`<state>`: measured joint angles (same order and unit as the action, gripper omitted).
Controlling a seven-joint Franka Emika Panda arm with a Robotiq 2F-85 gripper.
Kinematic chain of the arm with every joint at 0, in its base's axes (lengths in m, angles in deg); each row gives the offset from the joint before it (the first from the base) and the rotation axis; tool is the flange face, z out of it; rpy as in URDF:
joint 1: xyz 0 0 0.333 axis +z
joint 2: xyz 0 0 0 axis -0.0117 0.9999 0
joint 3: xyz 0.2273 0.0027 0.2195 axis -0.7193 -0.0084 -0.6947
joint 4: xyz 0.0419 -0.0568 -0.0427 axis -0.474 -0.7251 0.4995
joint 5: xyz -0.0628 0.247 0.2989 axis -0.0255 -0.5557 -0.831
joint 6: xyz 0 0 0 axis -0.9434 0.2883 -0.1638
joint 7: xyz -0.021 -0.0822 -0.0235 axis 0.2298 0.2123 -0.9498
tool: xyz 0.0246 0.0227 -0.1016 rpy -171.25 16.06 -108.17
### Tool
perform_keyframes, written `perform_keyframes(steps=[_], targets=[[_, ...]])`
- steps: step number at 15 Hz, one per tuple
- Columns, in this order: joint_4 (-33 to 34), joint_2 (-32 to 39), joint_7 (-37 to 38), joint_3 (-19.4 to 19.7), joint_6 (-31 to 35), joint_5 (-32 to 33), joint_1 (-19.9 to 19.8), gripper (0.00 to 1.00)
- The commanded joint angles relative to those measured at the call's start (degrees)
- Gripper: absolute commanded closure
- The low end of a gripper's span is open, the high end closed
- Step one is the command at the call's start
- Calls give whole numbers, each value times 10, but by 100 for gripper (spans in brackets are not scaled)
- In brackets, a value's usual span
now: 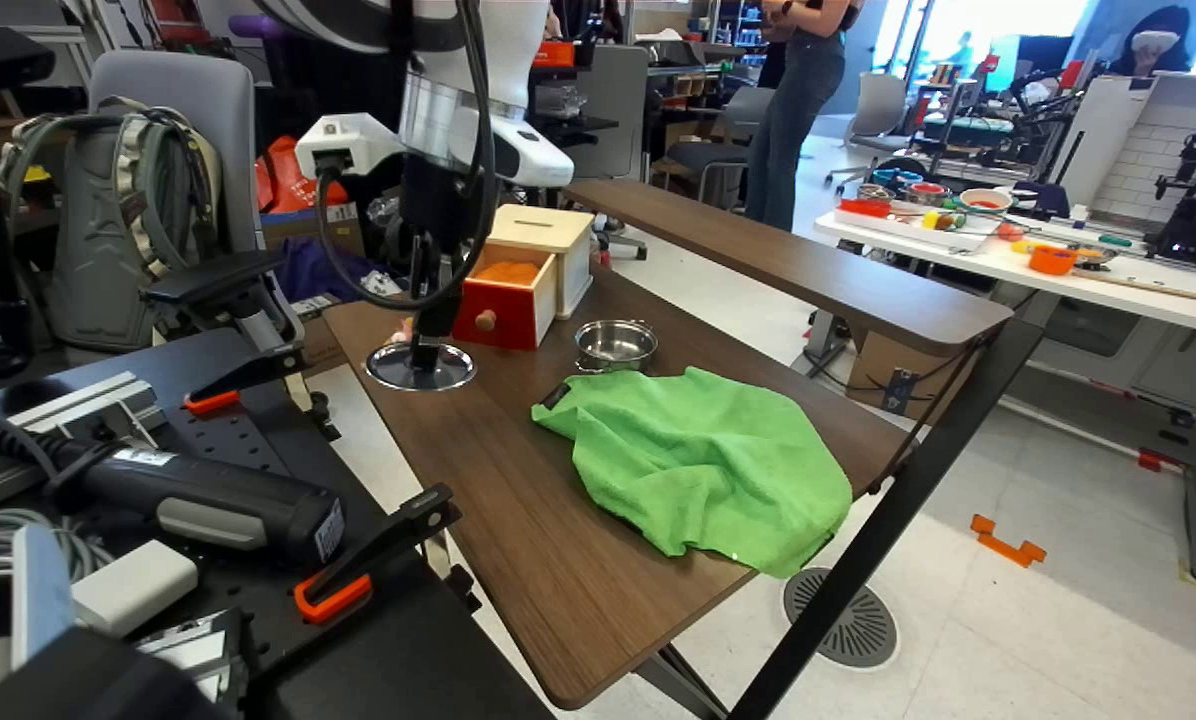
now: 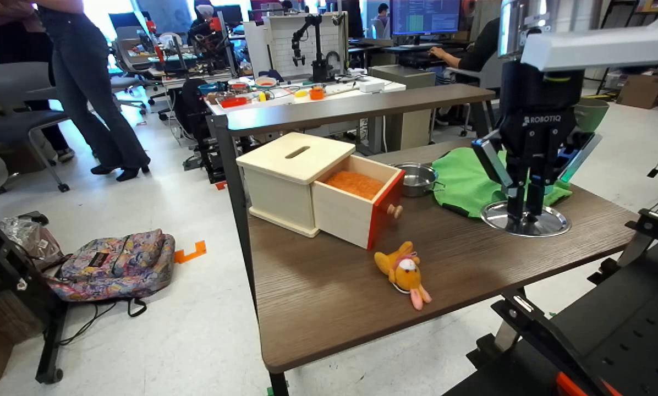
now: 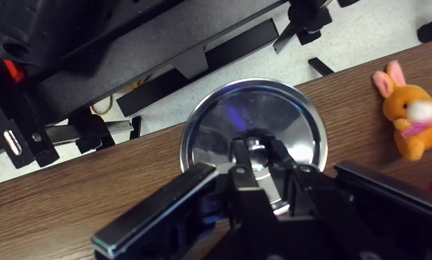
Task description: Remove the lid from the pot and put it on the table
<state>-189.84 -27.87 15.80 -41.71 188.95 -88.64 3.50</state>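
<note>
Glossy and mirror-smooth on the round silvery metal lid (image 3: 252, 113), shiny on the low round silvery metal pot (image 1: 615, 345); matt and rough on the rumpled green cloth (image 1: 703, 455); low-sheen and wood-grained across the dark brown rectangular counter (image 1: 503, 520).

We log the table (image 1: 528, 550): dark brown wood-grain top, corners rounded. We take the long edge nearest the plush rabbit (image 2: 405, 269) as front. At the rabbit's end we see a pale wooden box (image 2: 279, 192) near the back corner, its red-fronted drawer (image 2: 343, 214) open. Toward the back edge we note the pot (image 1: 615, 346), between box and green cloth (image 1: 708, 450). The cloth lies rumpled, reaching the opposite short edge.
</note>
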Motion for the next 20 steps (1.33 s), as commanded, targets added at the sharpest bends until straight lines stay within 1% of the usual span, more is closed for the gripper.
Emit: perform_keyframes(steps=[1,5,7,10,14,15,16,17,20], targets=[[-29,16,-6,5,82,19,-2,95],[-32,55,-2,14,163,28,2,95],[-26,77,0,18,192,24,3,95],[-17,104,0,22,221,18,4,95],[-6,127,1,26,235,13,8,95],[-3,129,3,26,236,12,8,55],[-2,128,4,26,234,11,9,53],[0,127,4,25,232,10,8,47],[0,112,4,22,224,7,7,24]])
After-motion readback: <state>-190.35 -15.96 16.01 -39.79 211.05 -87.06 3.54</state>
